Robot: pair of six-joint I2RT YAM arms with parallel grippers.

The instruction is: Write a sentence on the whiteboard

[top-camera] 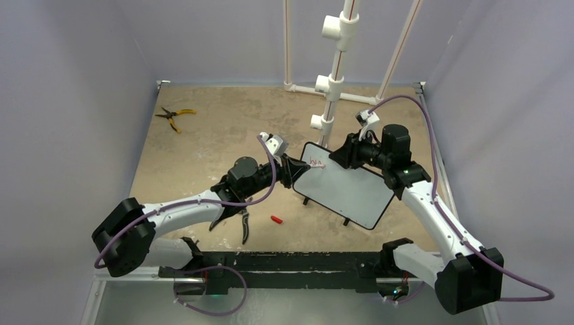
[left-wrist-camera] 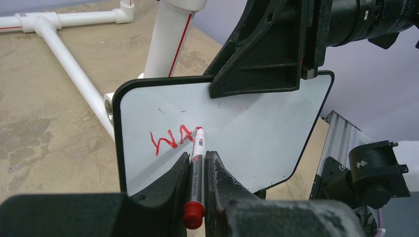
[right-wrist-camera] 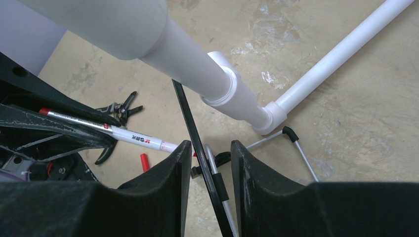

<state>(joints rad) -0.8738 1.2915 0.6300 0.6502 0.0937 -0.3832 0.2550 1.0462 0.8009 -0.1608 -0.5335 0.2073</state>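
The whiteboard [top-camera: 346, 184] stands tilted near the middle of the worktop [top-camera: 216, 135], its white face turned toward the left arm. The right fingers [right-wrist-camera: 210, 153] pinch the whiteboard's upper edge. Seen from that wrist, the thin black frame runs edge-on between them. The left fingers [left-wrist-camera: 197, 157] are pressed together on a marker [left-wrist-camera: 196, 170], a white barrel with a red end, gripped along its length, and its tip touches the whiteboard's face. The sentence [left-wrist-camera: 173, 138] is only begun: a few red letters, the first two reading like W and A, sit close to the whiteboard's left edge as the left wrist sees it. The marker tip rests at the end of the last stroke. Behind the whiteboard, just beside its far corner, rises a white pipe frame [top-camera: 332, 88]. A small red cap [top-camera: 276, 219] lies on the worktop near the whiteboard's near-left side. Black pliers [top-camera: 242, 223] lie a little further from it, under the left arm — and yellow-handled pliers [top-camera: 174, 116] lie well apart from the whiteboard, toward the worktop's far left corner
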